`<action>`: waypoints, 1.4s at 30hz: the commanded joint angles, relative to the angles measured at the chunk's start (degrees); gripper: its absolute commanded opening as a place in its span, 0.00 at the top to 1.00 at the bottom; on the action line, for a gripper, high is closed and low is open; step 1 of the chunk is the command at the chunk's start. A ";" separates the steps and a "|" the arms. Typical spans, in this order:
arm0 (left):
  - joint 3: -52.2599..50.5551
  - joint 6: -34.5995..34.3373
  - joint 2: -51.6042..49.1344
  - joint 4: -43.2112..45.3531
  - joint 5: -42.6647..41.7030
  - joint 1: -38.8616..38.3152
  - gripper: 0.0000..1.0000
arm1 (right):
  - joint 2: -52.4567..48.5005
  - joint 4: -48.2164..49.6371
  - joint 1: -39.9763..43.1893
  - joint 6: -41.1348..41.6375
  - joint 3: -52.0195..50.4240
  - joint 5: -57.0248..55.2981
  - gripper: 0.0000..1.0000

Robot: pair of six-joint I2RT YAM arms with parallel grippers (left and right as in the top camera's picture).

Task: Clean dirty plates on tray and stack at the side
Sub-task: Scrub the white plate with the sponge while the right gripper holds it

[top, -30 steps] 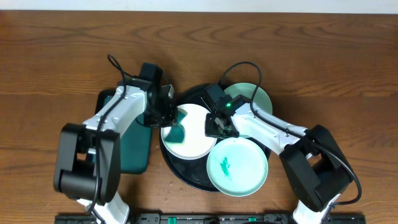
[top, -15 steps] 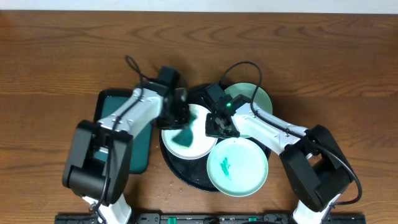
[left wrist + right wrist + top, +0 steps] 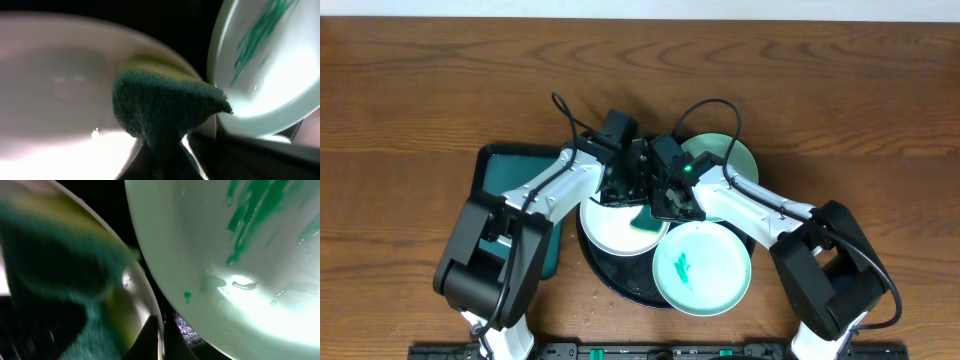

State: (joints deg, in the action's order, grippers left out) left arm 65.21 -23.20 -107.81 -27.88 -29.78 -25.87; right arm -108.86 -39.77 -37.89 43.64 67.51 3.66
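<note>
A white plate (image 3: 615,230) lies at the left of the round black tray (image 3: 620,281). A mint plate with a green smear (image 3: 701,267) lies at the tray's front right, and a second mint plate (image 3: 738,160) sits at the back right. My left gripper (image 3: 638,212) is shut on a green and yellow sponge (image 3: 165,107) that rests on the white plate (image 3: 60,80). My right gripper (image 3: 672,208) is shut on the white plate's right rim (image 3: 152,315). The smeared mint plate (image 3: 240,255) lies beside it.
A dark-teal rectangular tray (image 3: 530,245) lies left of the black tray, under my left arm. Small crumbs (image 3: 588,298) lie on the wooden table at the tray's front left. The two arms meet close together over the tray's back half.
My left gripper has swept the sponge rightward across the white plate, from its left edge to its right side near my right gripper. The right gripper has stayed on the rim.
</note>
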 commanded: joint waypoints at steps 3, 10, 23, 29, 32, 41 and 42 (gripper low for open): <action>-0.11 -1.73 -4.02 3.80 11.28 2.93 0.93 | -1.42 -1.09 -0.09 0.24 -0.94 -1.84 0.99; -0.09 0.09 -6.05 0.07 30.60 4.72 0.93 | -1.42 -1.46 -0.07 0.48 -0.94 -1.88 0.99; -0.02 -0.11 -5.11 -14.75 50.45 6.10 0.93 | -1.42 -1.55 -0.02 0.46 -0.92 -2.12 0.99; -0.02 0.76 -5.11 -20.55 41.81 6.08 0.93 | -1.42 -1.53 -0.02 0.46 -0.94 -2.12 0.99; -0.02 5.79 -5.11 -21.46 27.80 6.03 0.93 | -1.42 -1.40 -0.02 0.44 -0.94 -2.12 0.99; -0.04 20.22 -5.11 -21.49 -10.67 3.98 0.93 | -1.42 -1.40 -0.02 0.42 -0.94 -2.12 0.99; -0.04 20.50 -5.11 -21.11 -12.70 3.50 0.93 | -1.42 -1.40 -0.02 0.42 -0.94 -2.12 0.99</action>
State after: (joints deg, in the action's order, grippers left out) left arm 68.34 -8.84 -109.40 -48.07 -23.68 -19.16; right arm -108.86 -40.64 -38.15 43.40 67.81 4.47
